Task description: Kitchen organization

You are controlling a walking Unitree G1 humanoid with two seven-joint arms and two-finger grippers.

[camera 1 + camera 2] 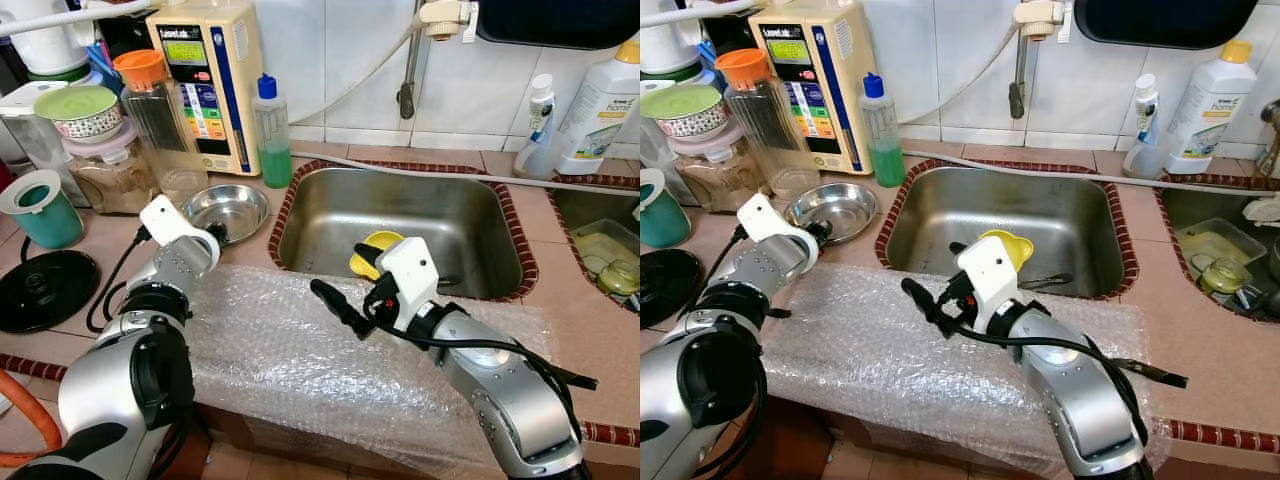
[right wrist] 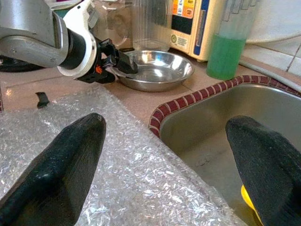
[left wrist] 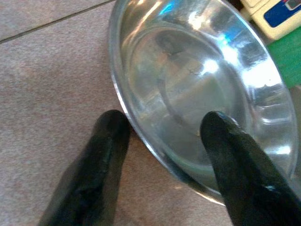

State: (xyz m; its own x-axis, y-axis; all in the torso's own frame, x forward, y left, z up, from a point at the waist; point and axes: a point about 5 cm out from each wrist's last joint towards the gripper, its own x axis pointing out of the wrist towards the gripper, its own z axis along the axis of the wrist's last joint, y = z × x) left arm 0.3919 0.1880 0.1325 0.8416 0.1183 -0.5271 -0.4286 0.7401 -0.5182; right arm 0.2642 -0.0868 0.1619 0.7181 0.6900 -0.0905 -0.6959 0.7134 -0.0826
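a: where's the steel bowl (image 1: 228, 211)?

b: on the counter left of the sink (image 1: 400, 232), w/ your left gripper (image 3: 162, 129) spread across its near rim, one finger in, one out. just close.

a: right gripper (image 2: 164, 141)?

b: spread wide too, empty, over the bubble wrap (image 1: 300, 360) at the sink's near edge. left arm's nearer.

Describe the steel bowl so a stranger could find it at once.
Start at the sink; on the tiled counter left of it, before the green soap bottle, sits the steel bowl. The left gripper straddles its rim. It is the one shallow, shiny, empty metal dish there.
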